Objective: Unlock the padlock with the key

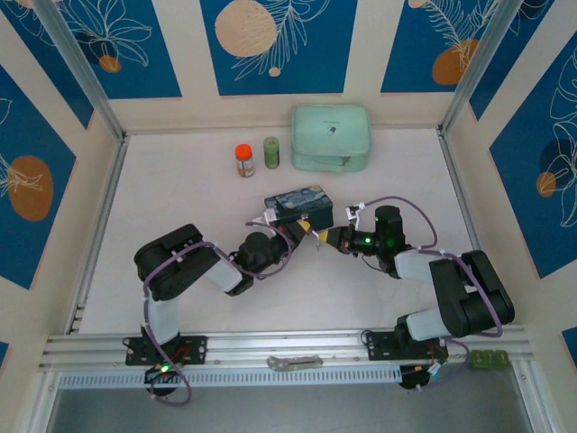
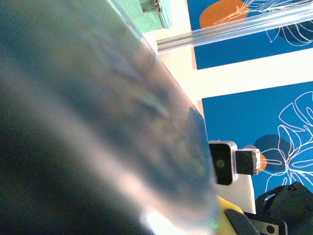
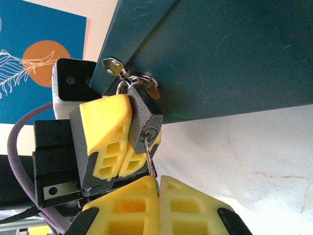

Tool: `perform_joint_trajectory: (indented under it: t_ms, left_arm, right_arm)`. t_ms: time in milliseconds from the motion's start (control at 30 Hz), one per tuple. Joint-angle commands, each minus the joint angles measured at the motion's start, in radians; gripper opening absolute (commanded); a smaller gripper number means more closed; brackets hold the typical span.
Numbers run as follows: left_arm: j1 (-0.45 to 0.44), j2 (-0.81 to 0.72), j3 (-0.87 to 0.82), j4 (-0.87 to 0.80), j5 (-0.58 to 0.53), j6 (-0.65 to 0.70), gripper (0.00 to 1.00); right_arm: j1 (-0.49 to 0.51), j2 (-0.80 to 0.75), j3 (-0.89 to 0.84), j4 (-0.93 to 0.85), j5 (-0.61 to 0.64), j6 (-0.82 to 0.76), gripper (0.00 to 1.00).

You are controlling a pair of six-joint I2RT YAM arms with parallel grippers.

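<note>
The small dark padlock (image 3: 145,117) hangs by its thin shackle (image 3: 128,84) from the hasp of the blue tin (image 3: 220,54). My left gripper (image 3: 131,142) is shut at the padlock body, its yellow fingers (image 3: 105,129) right beside it. The thin silvery key (image 3: 150,155) has its tip in the keyhole (image 3: 149,133). My right gripper (image 3: 159,182) is shut on the key's other end. From above, both grippers meet in front of the tin (image 1: 298,205), left gripper (image 1: 302,231), right gripper (image 1: 326,237). The left wrist view is blurred by the tin (image 2: 122,122) close up.
A mint-green case (image 1: 331,137), an orange-lidded jar (image 1: 244,161) and a green bottle (image 1: 271,152) stand at the back of the table. A silvery tool (image 1: 295,363) lies on the front rail. Metal frame posts (image 1: 86,81) border the sides.
</note>
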Motion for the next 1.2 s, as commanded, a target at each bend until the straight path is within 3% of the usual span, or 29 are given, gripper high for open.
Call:
perform_joint_trajectory:
  t_ms: [0,333,500,767,1167]
  left_arm:
    - [-0.003,-0.028,0.029,0.088,0.027,0.005,0.0]
    - [-0.013,-0.027,0.044,0.095,0.073,0.008,0.0]
    - [-0.024,-0.024,0.043,0.096,0.096,-0.003,0.0]
    - [-0.039,-0.029,0.052,0.097,0.108,-0.003,0.0]
    - [-0.039,-0.028,0.062,0.097,0.112,-0.005,0.0]
  right_arm:
    - [0.006,-0.001,0.031,0.016,-0.024,-0.012,0.0]
    - [0.008,0.033,0.061,0.032,0.008,0.015,0.0]
    - [0.005,0.013,0.123,-0.079,0.077,0.011,0.0]
    - [0.006,0.032,0.125,-0.088,0.207,0.094,0.0]
    - [0.098,0.059,0.152,-0.018,0.29,0.122,0.0]
